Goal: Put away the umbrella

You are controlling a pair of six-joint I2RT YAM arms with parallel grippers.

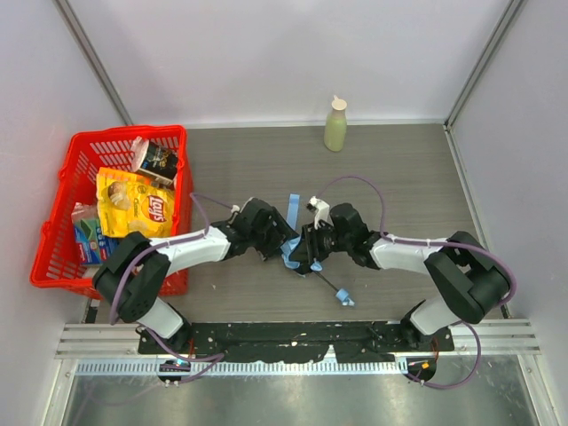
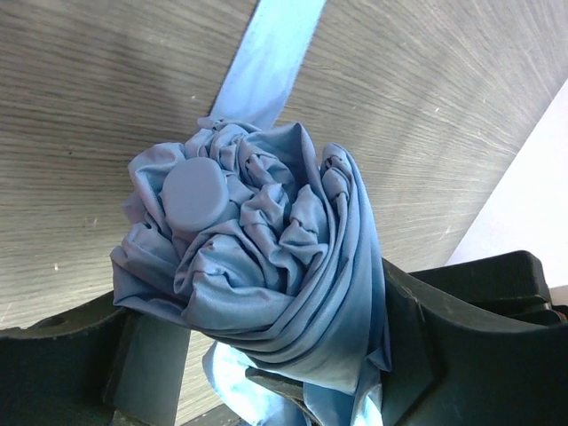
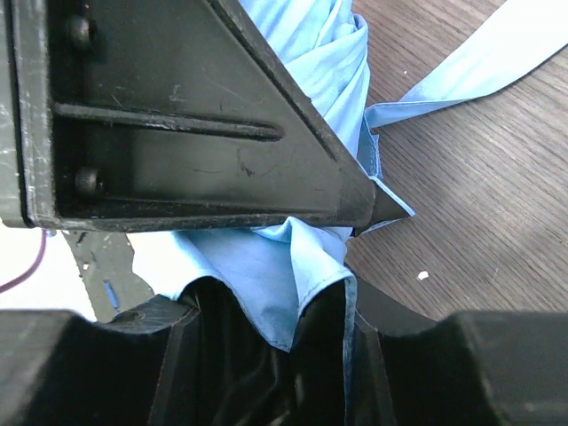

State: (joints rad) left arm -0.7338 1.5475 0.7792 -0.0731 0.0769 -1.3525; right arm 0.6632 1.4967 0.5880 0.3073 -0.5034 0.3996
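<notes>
Seen from above, the umbrella [image 1: 298, 256] lies on the table [image 1: 408, 177] between both claws; at the left wrist its soft, light, slippery cloth fills the left claw [image 2: 266, 351], grip unclear; at the right wrist the right claw [image 3: 275, 355] pinches loose cloth, so the bunched body seems a surer hold.

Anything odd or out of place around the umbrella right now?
On the umbrella, the strap lies loose and flat on the table, unfastened; its fabric is a crumpled, uneven bundle. The bottle stands upright; nothing spilled.

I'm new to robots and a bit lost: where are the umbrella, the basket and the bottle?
umbrella [image 2: 257, 266], left wrist view, on the bunched blue fabric.
basket [image 1: 102, 146], top view, on its far wall.
bottle [image 1: 335, 131], top view, on its body.
</notes>
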